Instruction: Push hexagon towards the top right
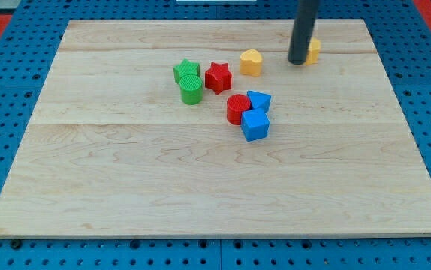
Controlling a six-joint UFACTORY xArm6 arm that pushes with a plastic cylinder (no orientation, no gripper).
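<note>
My tip (298,61) is at the lower end of the dark rod near the view's top right. It touches the left side of a yellow block (314,50), probably the hexagon, which the rod partly hides. A yellow heart-like block (251,62) lies to the tip's left. A red star (218,76) lies further left, beside a green star (186,70) and a green cylinder (191,89).
A red cylinder (238,108), a blue triangle block (260,100) and a blue cube (255,124) cluster near the board's middle. The wooden board (125,187) lies on a blue pegboard; its top edge runs just above the yellow block.
</note>
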